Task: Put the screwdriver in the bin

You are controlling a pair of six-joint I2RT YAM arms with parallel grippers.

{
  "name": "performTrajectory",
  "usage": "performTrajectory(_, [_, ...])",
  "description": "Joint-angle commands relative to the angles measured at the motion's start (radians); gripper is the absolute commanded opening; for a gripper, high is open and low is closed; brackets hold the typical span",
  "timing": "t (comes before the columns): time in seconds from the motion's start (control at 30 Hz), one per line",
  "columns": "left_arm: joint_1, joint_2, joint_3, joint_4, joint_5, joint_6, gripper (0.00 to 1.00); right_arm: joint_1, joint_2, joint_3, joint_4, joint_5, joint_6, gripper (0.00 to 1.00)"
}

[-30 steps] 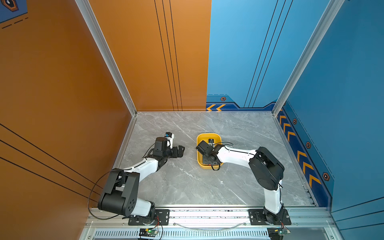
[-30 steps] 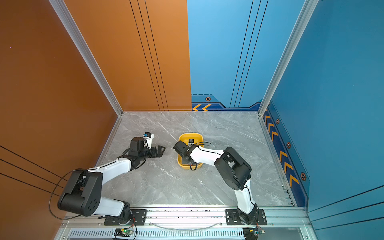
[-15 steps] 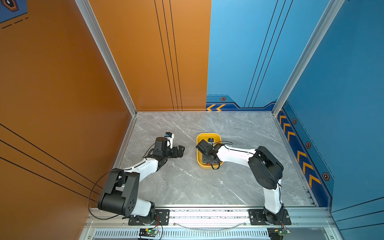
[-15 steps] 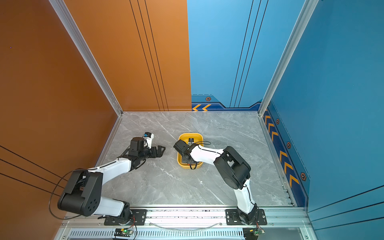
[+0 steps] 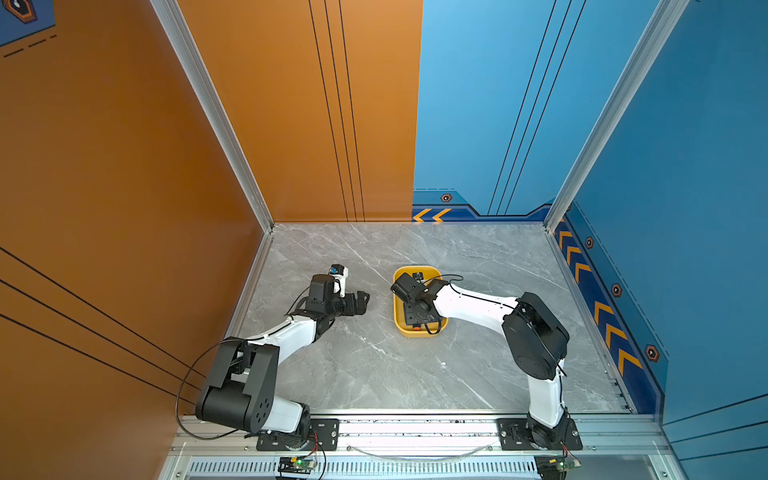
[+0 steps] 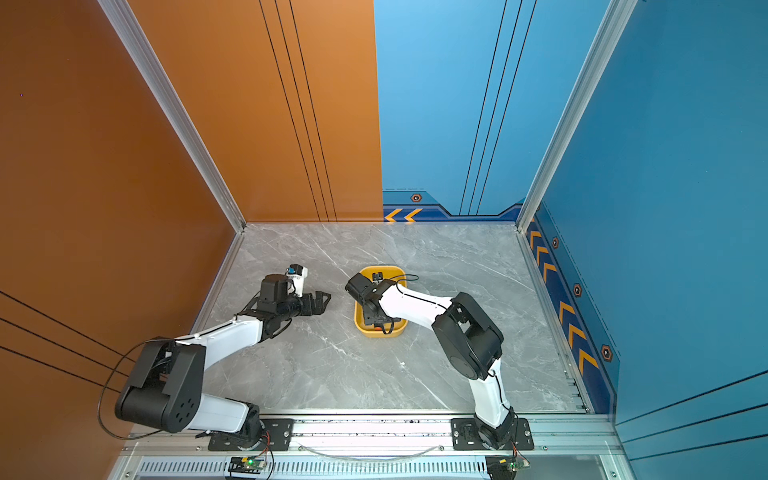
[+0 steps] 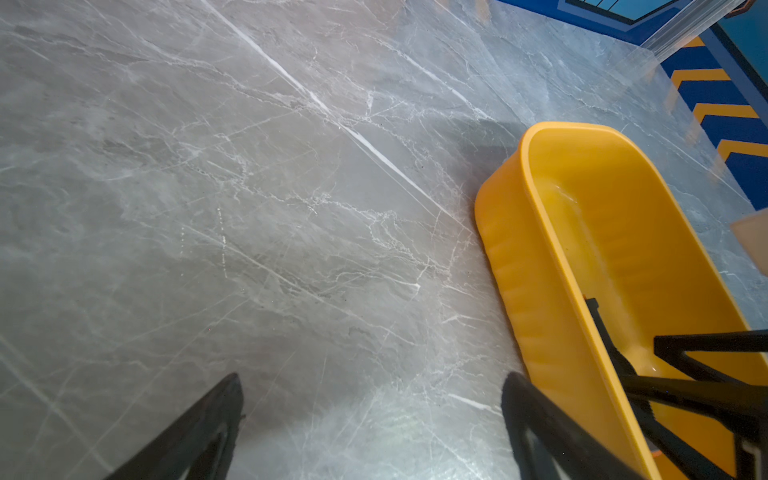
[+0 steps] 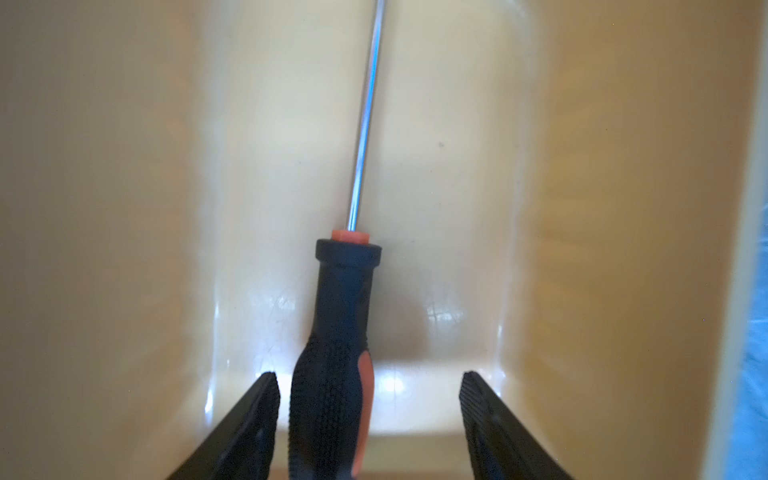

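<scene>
Tabletop [image 5: 374, 374] with a grey veined stone look carries a yellow bin [image 5: 397, 322] near its middle in both top views. The right gripper [image 5: 415, 320] reaches down into the bin, and its arm covers most of the inside. From above I cannot tell how its jaws stand. Only the orange-red end of the screwdriver [image 5: 417, 328] peeps out at the bin's near end. The left gripper [image 5: 363, 301] hangs low over the tabletop, left of the bin and apart from it, with its jaws spread.

On the left wrist camera, the left gripper [image 7: 372, 380] holds its jaws wide apart over bare stone. The yellow bin [image 7: 540, 291] stands just beside one of its fingers [image 7: 536, 419]. Dark bars of the right gripper [image 7: 706, 395] sit inside the bin.

On the right wrist camera, the screwdriver [image 8: 336, 324] lies on the floor of the bin [image 8: 582, 208]. Its bright shaft runs away along the bin's length. The right gripper [image 8: 369, 376] has its jaws spread, with the black and orange handle lying loose between them. One finger [image 8: 257, 415] is just beside the handle with a sliver of gap, and the opposite one stands well apart.
</scene>
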Motion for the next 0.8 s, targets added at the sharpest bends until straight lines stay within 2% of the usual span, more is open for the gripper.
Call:
performTrajectory(0.0, [-0.006, -0.035, -0.001, -0.006, 0.02, 0.003, 0.98, -0.004, -0.103, 0.002, -0.088, 0.01, -0.085, 0.68])
performTrajectory(0.13, [-0.005, -0.058, -0.003, -0.023, 0.009, 0.009, 0.98, -0.023, -0.204, -0.033, -0.088, -0.041, -0.175, 0.69])
performTrajectory(0.23, [-0.005, -0.077, -0.002, -0.033, -0.011, 0.027, 0.98, -0.039, -0.288, -0.082, -0.063, -0.125, -0.325, 0.69])
performTrajectory(0.3, [-0.005, -0.094, -0.004, -0.032, -0.043, 0.039, 0.98, -0.036, -0.361, -0.143, -0.022, -0.106, -0.449, 0.69])
performTrajectory(0.4, [-0.005, -0.129, -0.006, -0.033, -0.106, 0.071, 0.98, -0.059, -0.494, -0.273, 0.112, -0.059, -0.559, 0.69])
performTrajectory(0.6, [-0.002, -0.206, -0.026, 0.004, -0.218, 0.173, 0.98, -0.271, -0.794, -0.595, 0.482, -0.114, -0.587, 0.72])
performTrajectory(0.77, [0.012, -0.25, -0.078, 0.101, -0.347, 0.271, 0.98, -0.468, -0.966, -0.815, 0.696, -0.148, -0.52, 0.74])
